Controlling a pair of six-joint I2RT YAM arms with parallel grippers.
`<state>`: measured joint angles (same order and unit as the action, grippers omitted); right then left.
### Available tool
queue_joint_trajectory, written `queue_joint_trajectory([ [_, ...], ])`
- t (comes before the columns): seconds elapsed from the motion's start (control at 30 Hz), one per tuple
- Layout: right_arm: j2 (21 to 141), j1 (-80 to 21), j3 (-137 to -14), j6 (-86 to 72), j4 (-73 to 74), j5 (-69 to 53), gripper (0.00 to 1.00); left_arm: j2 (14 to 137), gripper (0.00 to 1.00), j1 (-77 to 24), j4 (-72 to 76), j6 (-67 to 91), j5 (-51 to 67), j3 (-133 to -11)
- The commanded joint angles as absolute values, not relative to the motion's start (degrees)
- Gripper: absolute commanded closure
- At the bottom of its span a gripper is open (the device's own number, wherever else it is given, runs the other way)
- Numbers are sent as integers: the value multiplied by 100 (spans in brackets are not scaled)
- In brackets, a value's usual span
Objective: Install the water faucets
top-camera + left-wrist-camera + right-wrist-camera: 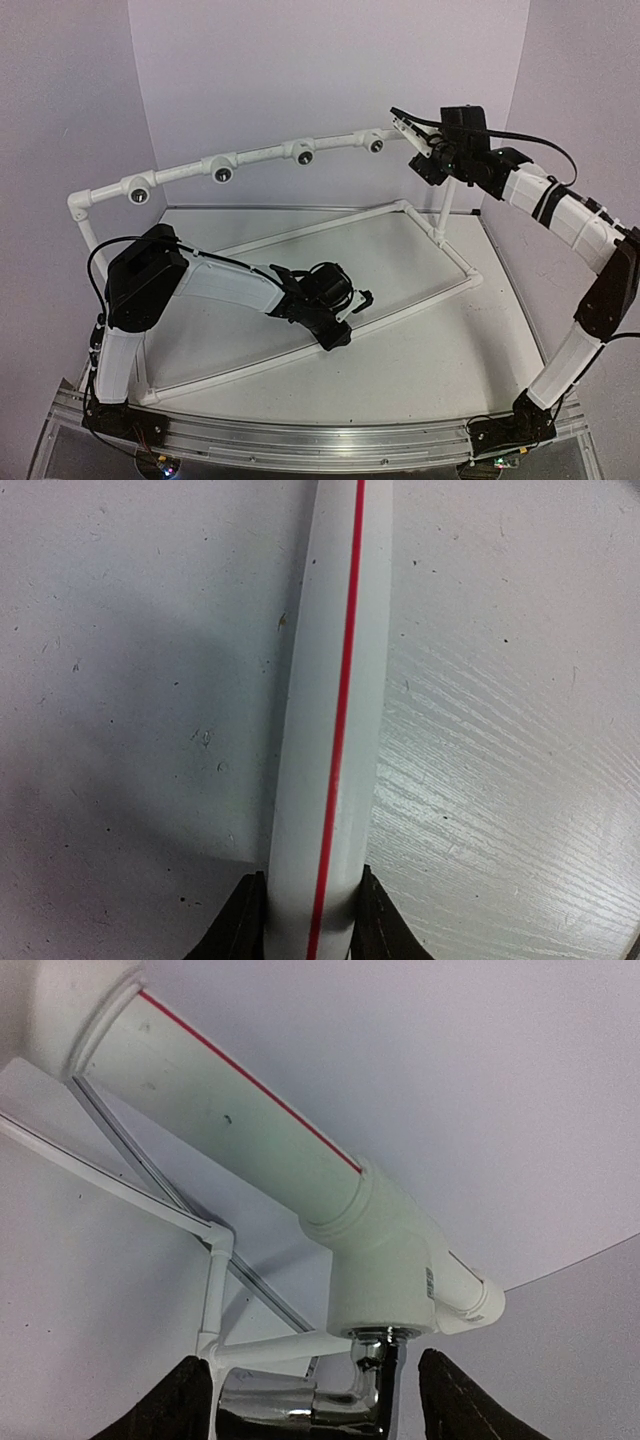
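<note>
Nearest the lens runs the aluminium rail (300, 440). Beyond it the left gripper (350, 315) sits low on the frame's floor pipe (230, 368). The right gripper (408, 135) is raised at the right end of the upper pipe (260, 156), where four sockets (222, 173) show dark and unfilled.

Left wrist view: fingers (238, 925) pinch the red-striped floor pipe (335, 680), bracing the frame.

Right wrist view: fingers (175, 1405) stand spread either side of the water faucet (330, 1400), whose stem enters the tee fitting (385, 1270).

Judged step: threading this faucet home. The next move calls for closing squarely on the chrome body and turning about the stem. Seating depth cannot be told.
</note>
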<state>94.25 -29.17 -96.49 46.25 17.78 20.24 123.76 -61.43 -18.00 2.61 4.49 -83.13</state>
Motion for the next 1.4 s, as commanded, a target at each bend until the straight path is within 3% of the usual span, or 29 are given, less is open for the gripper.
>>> queue_joint_trajectory([
  [0.0, 9645, -2967, -10043, 4872, 1668, 2641, 26, 13069, 100, -6047, -3030, 888, 554, -7857],
  [0.13, 9806, -2973, -10254, 4853, 1823, 2813, 33, 13069, 100, -6047, -3023, 896, 547, -7862],
  [0.57, 9860, -2972, -10660, 3815, 2384, 1720, 82, 13078, 100, -6044, -3041, 905, 530, -7890],
  [0.93, 9708, -2850, -10845, 1946, 2514, 270, 91, 13091, 100, -6038, -3050, 906, 536, -7919],
  [1.37, 9848, -950, -10826, -3128, 1748, -4192, 95, 13053, 100, -6044, -3051, 942, 515, -7913],
])
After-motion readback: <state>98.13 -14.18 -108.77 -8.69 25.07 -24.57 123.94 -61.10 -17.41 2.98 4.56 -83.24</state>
